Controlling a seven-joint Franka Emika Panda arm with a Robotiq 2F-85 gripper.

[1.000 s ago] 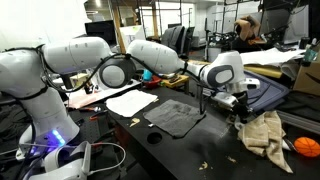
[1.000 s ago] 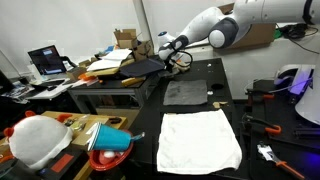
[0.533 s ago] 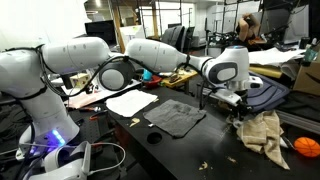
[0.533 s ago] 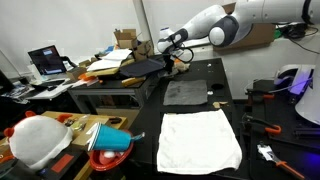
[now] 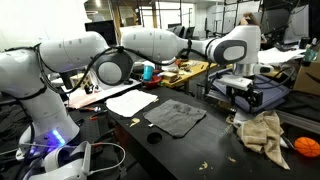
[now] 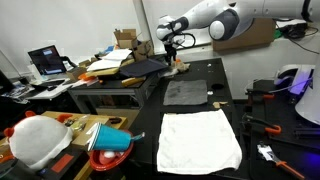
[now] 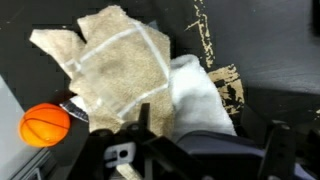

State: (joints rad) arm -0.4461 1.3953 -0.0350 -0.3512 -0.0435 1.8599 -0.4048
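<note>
- At the right end of the black table (image 5: 205,152), in an exterior view, the gripper (image 5: 247,100) is seen hanging above a crumpled tan cloth (image 5: 262,135), clear of it and not touching it.
- The pincer is spread wide and nothing is held in it. In the wrist view the dark fingers (image 7: 284,150) are found far apart at the lower corners, with the fabric showing between them.
- The tan cloth is heaped near the table's right edge, directly under the gripper. In both exterior views it is seen as a small rumpled pile.
- In the wrist view a fold of whitish fabric (image 7: 200,95) is shown against the right side of the tan cloth and touching it. Whether it is a separate piece cannot be told.
- An orange ball (image 7: 45,124) is seen just beside the tan cloth, at its left in the wrist view. Whether the two touch cannot be told.
- A dark grey cloth (image 5: 175,117) is laid flat on the middle of the table, well apart from the gripper and to its left.
- A white cloth (image 5: 132,102) is spread further left, just beside the grey one.
</note>
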